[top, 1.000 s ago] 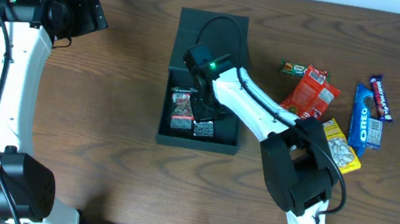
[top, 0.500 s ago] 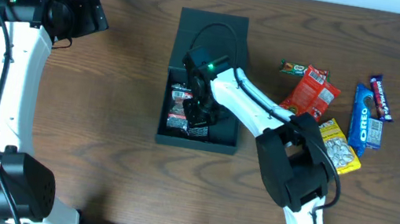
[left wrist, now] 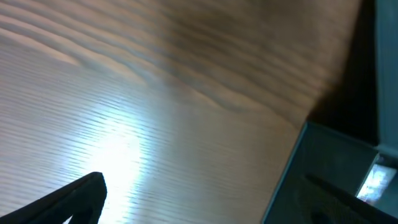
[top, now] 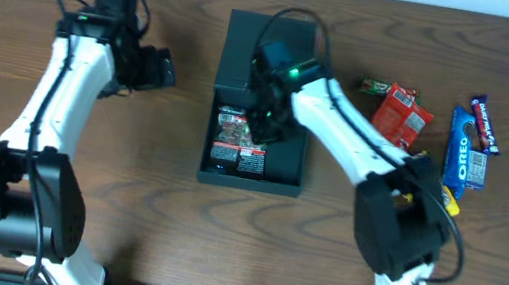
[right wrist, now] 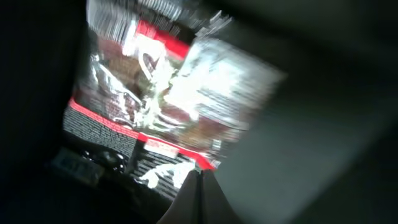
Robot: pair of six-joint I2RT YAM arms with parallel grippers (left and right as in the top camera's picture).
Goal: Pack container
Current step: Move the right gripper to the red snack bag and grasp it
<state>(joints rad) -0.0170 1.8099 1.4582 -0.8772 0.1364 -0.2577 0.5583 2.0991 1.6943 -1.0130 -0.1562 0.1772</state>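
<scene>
The dark teal container [top: 285,175] stands open at mid table, its flap lid [top: 270,36] lying back at the far end. Two dark red-and-silver snack packets [top: 234,142] lie in its left half. My right gripper [top: 261,125] hovers over the box just beyond the packets. In the right wrist view its fingers [right wrist: 199,194] are shut together and empty, with a packet [right wrist: 155,93] below. My left gripper [top: 160,68] is open and empty over bare table left of the box. The left wrist view shows the box wall [left wrist: 323,165] at the right.
Loose snacks lie right of the box: a red packet [top: 402,116], a small green bar [top: 376,86], a blue Oreo pack [top: 460,153], a dark chocolate bar [top: 486,125] and a yellow packet [top: 444,197] partly under the right arm.
My left arm has swung right, bringing its gripper close to the box's left side. My right gripper has moved from low in the box toward its far end. The packets stay inside.
</scene>
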